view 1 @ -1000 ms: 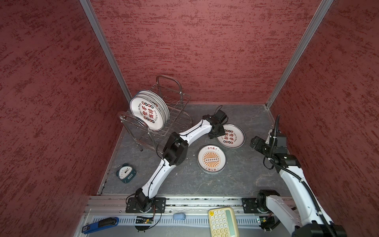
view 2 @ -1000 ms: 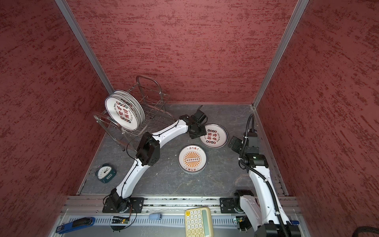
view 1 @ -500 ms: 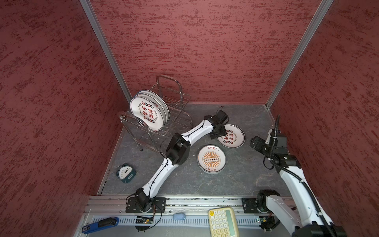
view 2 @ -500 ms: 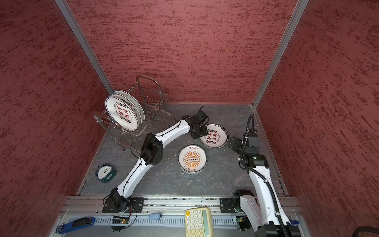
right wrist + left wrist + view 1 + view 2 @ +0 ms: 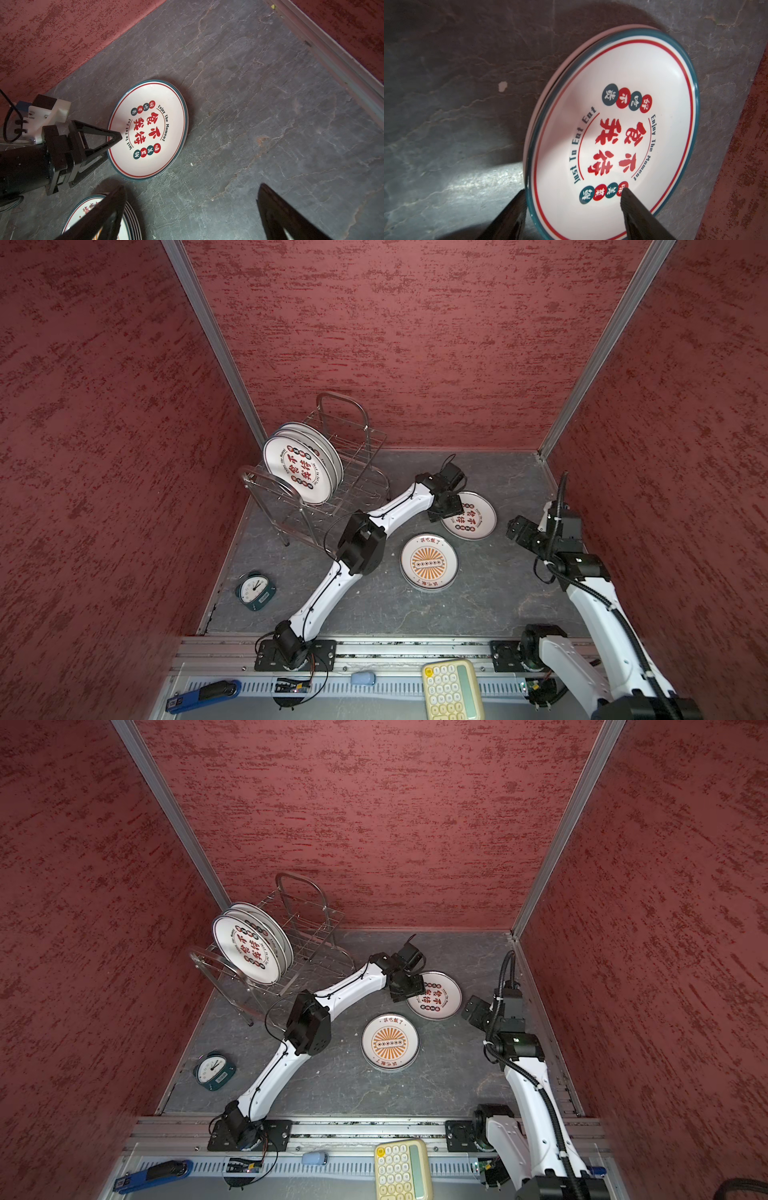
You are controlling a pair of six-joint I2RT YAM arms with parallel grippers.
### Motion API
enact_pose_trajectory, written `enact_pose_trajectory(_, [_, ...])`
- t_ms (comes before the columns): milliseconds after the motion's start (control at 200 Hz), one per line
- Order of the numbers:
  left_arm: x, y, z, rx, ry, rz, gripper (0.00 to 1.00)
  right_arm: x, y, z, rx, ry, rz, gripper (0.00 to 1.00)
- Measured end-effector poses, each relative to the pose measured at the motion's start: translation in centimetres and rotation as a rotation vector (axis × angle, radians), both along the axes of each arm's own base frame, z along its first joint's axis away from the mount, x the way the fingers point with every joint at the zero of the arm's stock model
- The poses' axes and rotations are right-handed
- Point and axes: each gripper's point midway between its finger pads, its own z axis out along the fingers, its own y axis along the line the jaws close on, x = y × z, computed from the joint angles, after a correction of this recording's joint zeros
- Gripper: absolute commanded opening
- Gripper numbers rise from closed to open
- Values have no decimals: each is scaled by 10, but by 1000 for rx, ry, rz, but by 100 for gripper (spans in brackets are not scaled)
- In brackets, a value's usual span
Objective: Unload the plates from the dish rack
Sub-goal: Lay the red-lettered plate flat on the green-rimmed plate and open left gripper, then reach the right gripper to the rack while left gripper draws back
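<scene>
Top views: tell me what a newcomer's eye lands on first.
The shiny dish rack in the far left corner, with white plates standing on edge in it, draws the eye first. Next come two stacks of plates flat on the table: one topped by a red-character plate with the left end effector open astride its rim, and one topped by a sunburst plate nearer the arm bases.

Looked down from high over the near edge in both top views. Sat close above the red-lettered plate (image 5: pixel 612 135) at the left wrist, farther off at the right.
</scene>
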Motion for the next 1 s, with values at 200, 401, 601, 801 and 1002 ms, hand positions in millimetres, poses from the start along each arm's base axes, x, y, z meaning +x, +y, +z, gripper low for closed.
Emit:
enact_pose_trajectory(200, [-4, 7, -4, 33, 5, 2, 76, 0, 5, 1, 18, -3, 21, 99])
enact_pose_trajectory(401, [-34, 55, -2, 148, 23, 19, 81, 17, 30, 44, 100, -85, 139, 99])
enact_pose_trajectory(601, [-64, 103, 60, 149, -88, 52, 84, 47, 106, 138, 105, -237, 417, 99])
enact_pose_trajectory(801, [-116, 147, 100, 144, -183, 66, 88, 61, 229, 211, 83, -343, 739, 99])
enact_pose_trajectory(1002, [-174, 194, 80, 199, -155, 92, 92, 61, 312, 246, 39, -411, 916, 99])
